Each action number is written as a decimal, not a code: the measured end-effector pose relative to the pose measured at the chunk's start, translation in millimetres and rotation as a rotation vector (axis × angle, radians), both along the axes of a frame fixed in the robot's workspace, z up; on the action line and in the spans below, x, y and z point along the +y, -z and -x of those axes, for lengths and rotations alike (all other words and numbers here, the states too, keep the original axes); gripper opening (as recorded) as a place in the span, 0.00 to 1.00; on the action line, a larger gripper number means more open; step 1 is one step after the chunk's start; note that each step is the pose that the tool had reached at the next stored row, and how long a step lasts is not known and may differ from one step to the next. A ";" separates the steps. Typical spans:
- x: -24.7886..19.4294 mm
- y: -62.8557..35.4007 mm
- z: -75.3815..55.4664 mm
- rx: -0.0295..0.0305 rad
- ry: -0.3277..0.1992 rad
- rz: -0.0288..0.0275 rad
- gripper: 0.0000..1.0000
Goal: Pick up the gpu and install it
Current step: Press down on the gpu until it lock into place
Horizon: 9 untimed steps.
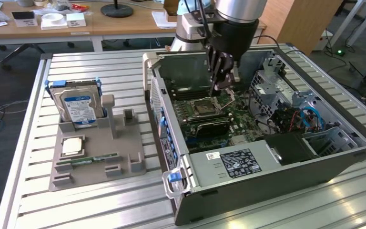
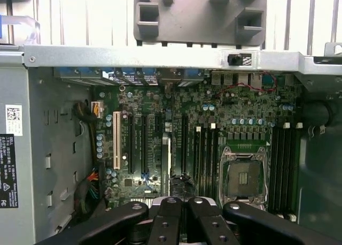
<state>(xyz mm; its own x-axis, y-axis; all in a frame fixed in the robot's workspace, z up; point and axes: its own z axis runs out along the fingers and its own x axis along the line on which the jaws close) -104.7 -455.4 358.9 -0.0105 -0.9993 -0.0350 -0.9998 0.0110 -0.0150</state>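
You hung gripper, fingers pinched together, empty, over gpu, which stood in slot beside CPU socket (seating apparently done). Any retreat called for straight lift, clear of card.

The gpu, a dark flat card, stands on edge on the motherboard inside the open case.
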 end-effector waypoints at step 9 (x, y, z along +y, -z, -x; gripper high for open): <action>2.4 15.4 0.0 0.0000 0.000 0.0001 0.11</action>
